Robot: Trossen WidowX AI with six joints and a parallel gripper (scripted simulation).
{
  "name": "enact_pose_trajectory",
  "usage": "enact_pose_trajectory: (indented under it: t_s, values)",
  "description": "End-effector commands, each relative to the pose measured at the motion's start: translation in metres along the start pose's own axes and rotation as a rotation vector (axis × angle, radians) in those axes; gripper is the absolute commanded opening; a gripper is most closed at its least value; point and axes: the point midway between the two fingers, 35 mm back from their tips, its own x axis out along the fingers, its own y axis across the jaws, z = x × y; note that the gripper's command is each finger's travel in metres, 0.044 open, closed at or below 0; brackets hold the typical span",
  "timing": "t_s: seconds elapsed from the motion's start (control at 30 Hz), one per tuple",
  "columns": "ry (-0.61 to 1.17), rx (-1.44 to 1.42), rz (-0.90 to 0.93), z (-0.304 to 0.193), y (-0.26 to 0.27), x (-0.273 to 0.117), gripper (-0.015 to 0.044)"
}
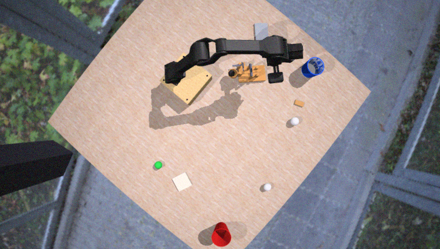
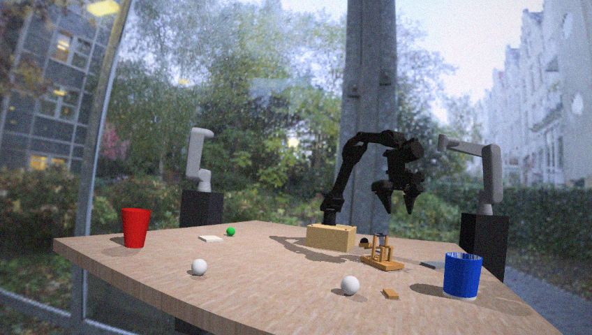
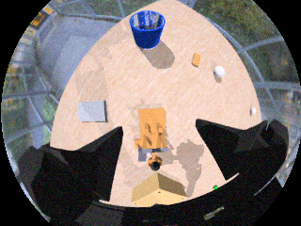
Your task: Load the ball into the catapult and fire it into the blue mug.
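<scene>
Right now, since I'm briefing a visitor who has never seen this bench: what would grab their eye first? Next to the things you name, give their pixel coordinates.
Probably the black arm, its open gripper (image 2: 398, 209) (image 3: 161, 126) raised above the table. Next, the bright blue mug (image 1: 312, 67) (image 2: 462, 276) (image 3: 147, 36) beyond the orange catapult (image 1: 257, 75) (image 2: 382, 263) (image 3: 151, 118), and the red cup (image 1: 221, 236) (image 2: 135, 229) at the far corner from it.

Bench: pale wood grain | blue mug stood upright near orange block | catapult sat beside tan box | red cup stood well apart, upright | green ball lay near cream square.
</scene>
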Motion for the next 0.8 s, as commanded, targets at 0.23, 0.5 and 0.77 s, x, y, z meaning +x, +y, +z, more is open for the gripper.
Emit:
enact_pose_trajectory:
  t_s: [0.23,0.5,0.77]
  values:
    - [-0.393,-0.027,-0.001,0.11,-0.004,-0.03,0.044]
    - [-0.583,-0.041,-0.008,0.157,-0.006,-0.053,0.044]
    - [-0.583,-0.041,-0.008,0.157,-0.006,-0.053,0.044]
